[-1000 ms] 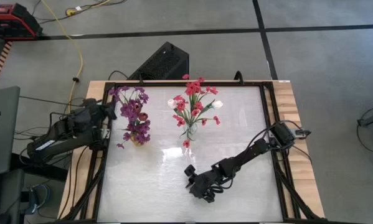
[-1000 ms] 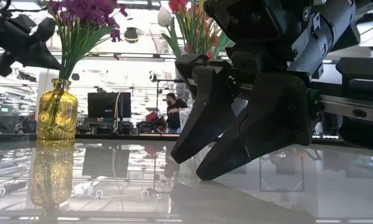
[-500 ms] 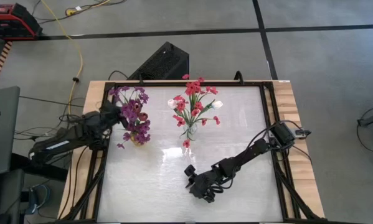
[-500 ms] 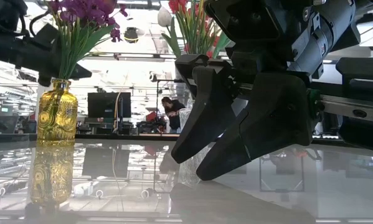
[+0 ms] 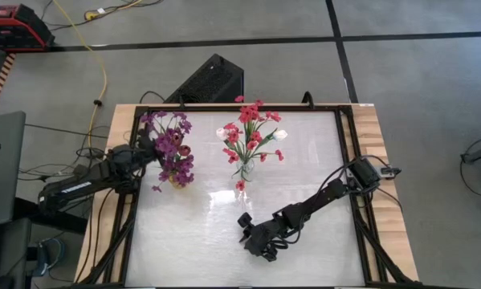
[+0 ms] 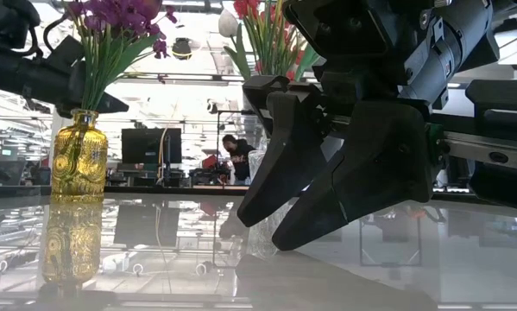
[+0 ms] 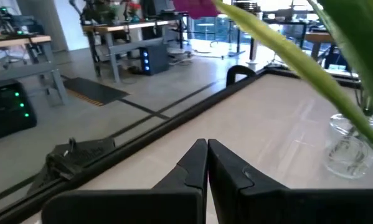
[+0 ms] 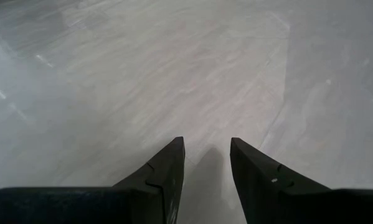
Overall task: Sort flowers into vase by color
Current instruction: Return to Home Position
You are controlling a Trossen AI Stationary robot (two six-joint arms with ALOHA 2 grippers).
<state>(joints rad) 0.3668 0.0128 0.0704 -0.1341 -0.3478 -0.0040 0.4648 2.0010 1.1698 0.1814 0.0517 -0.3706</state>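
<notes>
Purple flowers (image 5: 173, 146) stand in a yellow glass vase (image 6: 78, 155) at the table's far left. Red-pink flowers with a few white buds (image 5: 251, 132) stand in a clear vase (image 7: 348, 149) at the far middle. My left gripper (image 5: 152, 147) is shut and empty. It points level from the table's left, close beside the purple flowers' green stems (image 6: 98, 73) above the vase's neck; a green leaf (image 7: 279, 50) crosses its wrist view. My right gripper (image 5: 245, 233) hovers open over bare table near the front middle, slanting down with nothing between its fingers (image 8: 167, 162).
A small red flower leans out over the table in front of the clear vase, and a purple flower hangs out near the yellow vase. Black frame rails (image 5: 346, 144) border the white tabletop. A black box (image 5: 212, 80) sits beyond the far edge.
My left gripper has come in from the table's left edge toward the purple flowers' stems, sinking and rolling about its own line; it stays shut. The flowers and vases have not moved.
</notes>
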